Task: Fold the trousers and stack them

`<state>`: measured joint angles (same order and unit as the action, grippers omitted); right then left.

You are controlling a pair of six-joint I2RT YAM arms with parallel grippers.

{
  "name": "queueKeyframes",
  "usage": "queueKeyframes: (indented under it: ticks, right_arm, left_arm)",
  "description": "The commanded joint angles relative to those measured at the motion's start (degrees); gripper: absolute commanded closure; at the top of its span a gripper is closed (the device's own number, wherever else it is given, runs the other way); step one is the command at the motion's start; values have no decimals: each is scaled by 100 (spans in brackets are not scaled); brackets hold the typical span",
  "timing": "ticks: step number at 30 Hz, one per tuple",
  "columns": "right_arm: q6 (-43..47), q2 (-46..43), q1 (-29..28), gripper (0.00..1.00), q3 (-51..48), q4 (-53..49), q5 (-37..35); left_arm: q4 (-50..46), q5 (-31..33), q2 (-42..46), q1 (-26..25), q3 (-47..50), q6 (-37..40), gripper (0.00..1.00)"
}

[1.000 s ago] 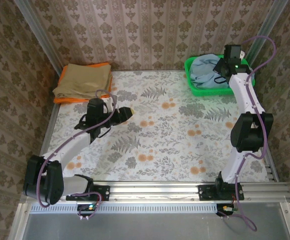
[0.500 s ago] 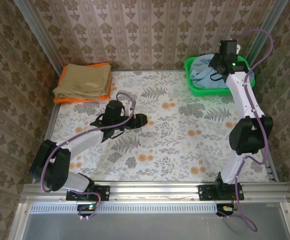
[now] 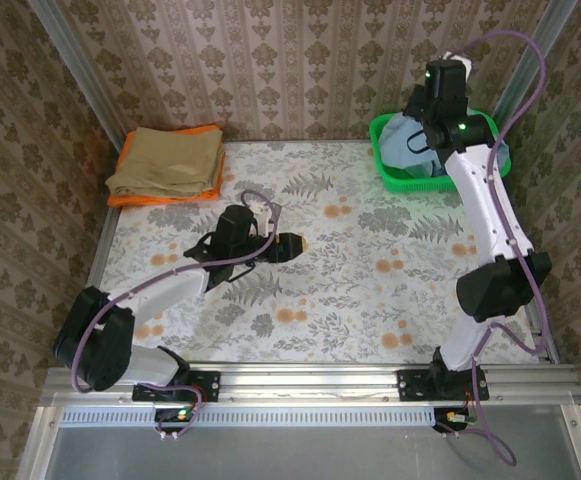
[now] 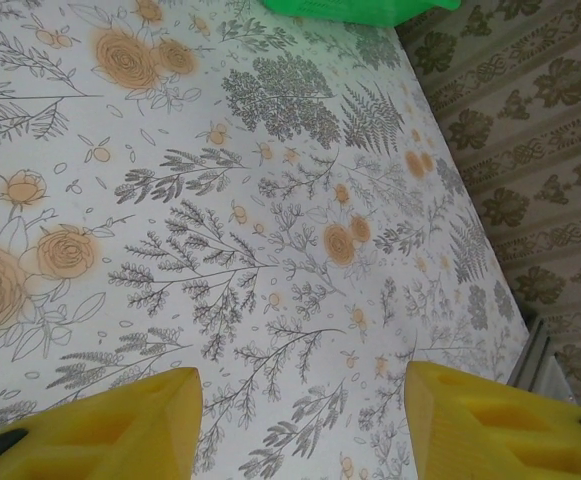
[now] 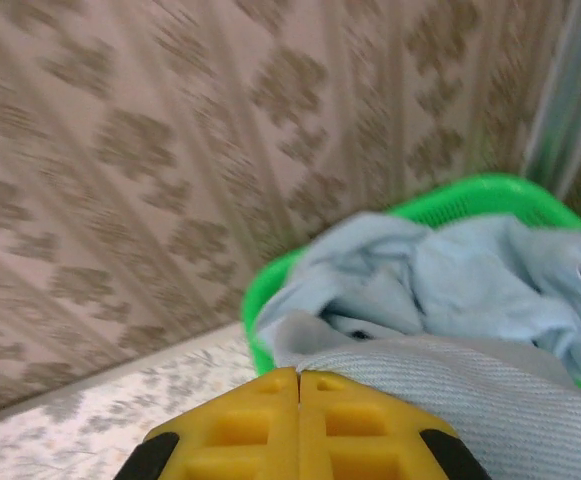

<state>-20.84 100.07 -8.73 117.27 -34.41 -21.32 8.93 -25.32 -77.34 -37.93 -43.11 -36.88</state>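
The light sky-blue trousers [image 3: 398, 143] lie crumpled in a green basket [image 3: 390, 182] at the back right corner. My right gripper [image 3: 420, 135] hangs over the basket. In the right wrist view its yellow jaws [image 5: 298, 375] are pressed together, and a fold of the trousers [image 5: 450, 280] runs out from their tips towards the basket's rim [image 5: 260, 300]. My left gripper [image 3: 295, 245] hovers over the middle of the flowered table, pointing right. Its yellow fingers [image 4: 100, 430] stand apart with nothing but tablecloth between them.
Folded tan trousers [image 3: 165, 160] rest on an orange cloth [image 3: 160, 198] at the back left. Patterned walls close the back and both sides. The basket's edge [image 4: 360, 8] shows at the top of the left wrist view.
My left arm has reached further right across the table. The right wrist has risen and swung back-left over the basket, with the jaws still closed.
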Motion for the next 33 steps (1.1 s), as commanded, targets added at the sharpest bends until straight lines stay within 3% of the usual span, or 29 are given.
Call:
queueKeyframes:
  ticks: [1, 6, 8, 13, 18, 19, 21, 22, 24, 26, 29, 33]
  right_arm:
    - [764, -818, -396, 100, 726, 630, -494]
    - [1772, -1492, -1654, 100, 1014, 851, -606]
    - [1474, -1665, -2009, 100, 856, 399, -538]
    - [465, -2718, -3154, 100, -1917, 757, 82]
    - [-780, -2470, -4055, 98, -4046, 1446, 1314]
    - [-1000, -2330, -4124, 92, -4245, 1518, 1587]
    - [-1018, -2144, -4251, 56, -4457, 1421, 1989]
    - [-998, -2188, -4316, 48, -4497, 1281, 1725]
    - [-807, -2409, -4268, 34, -4571, 975, 1101]
    - [-710, -2490, -3930, 30, -4325, 403, 273]
    - [-698, -2420, -2881, 30, -4230, -62, -352]
    - [-597, -1643, -1442, 23, -4072, 101, -836]
  left_arm:
    - [-22, 296, 352, -98, 250, 266, 44]
    - [-14, 804, 924, -330, 729, 368, 44]
    - [-159, 1000, 1201, -341, 875, 330, 44]
    - [-878, 1917, 2382, -307, 1126, 320, 42]
    - [-1893, 2391, 3277, 13, 905, 329, 38]
    - [-1981, 2412, 3384, 82, 889, 339, 36]
    - [-2147, 2426, 3512, 221, 844, 336, 34]
    - [-2198, 2389, 3509, 270, 825, 348, 33]
    - [-2256, 2308, 3428, 330, 821, 340, 31]
    - [-2151, 2182, 3264, 330, 861, 341, 29]
    - [-1887, 2004, 2817, 284, 870, 331, 26]
    - [-1495, 2003, 1936, -53, 688, 459, 23]
